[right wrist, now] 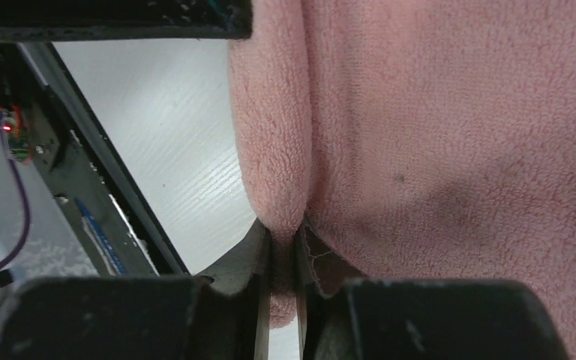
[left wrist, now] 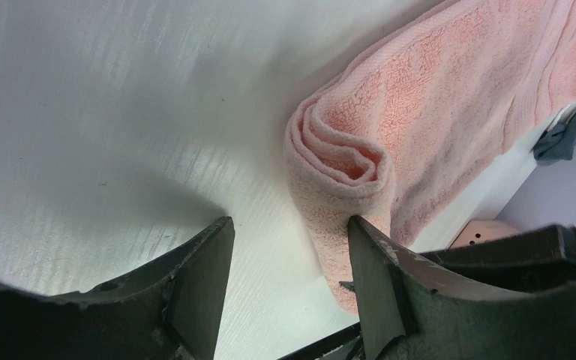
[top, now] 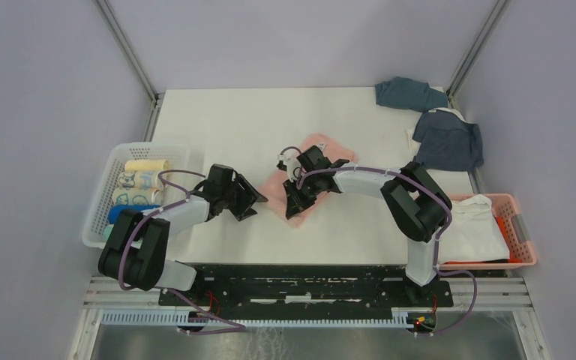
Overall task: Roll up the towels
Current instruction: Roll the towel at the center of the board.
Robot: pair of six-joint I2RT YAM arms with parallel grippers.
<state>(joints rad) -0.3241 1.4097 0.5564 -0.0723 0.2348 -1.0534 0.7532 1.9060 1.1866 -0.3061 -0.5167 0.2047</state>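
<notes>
at mid tabletop (top: 225,120), a little right of centre, we find the pink towel (top: 322,140) partly rolled: near end wound into a loose spiral, far part flat and spread toward the back

- right pincer (right wrist: 283,234): closed tight on a raised fold of the pink towel. its wrist view shows a ridge of terry pinched between the two fingers, only a thin strip of cloth in the gap. from above it sits over the near end of the towel, reaching in from the right
- left pincer (left wrist: 289,225): open, fingers well apart, the edge of the roll showing between them beside bare tabletop. it hangs low just left of the towel. its wrist view looks onto the end of the roll, where we count a couple of turns in the spiral. the finger nearer the roll is right at the cloth; whether it touches we cannot tell
- white basket (top: 97,217), left edge of tabletop: rolled towels (top: 141,180) lying side by side, cream, a white one with a print, another cream, bright blue, then a pale green one nearest us
- pink basket (top: 523,232), right edge: a folded white towel (top: 472,225) on top, an orange-red item (top: 501,225) showing beside it, too small for us to name
- far right corner: a slate blue towel (top: 409,94) in a crumpled heap, and just nearer to us a darker blue towel (top: 450,141), also crumpled, a pale edge showing at its top. the two lie close; whether they touch we cannot tell
</notes>
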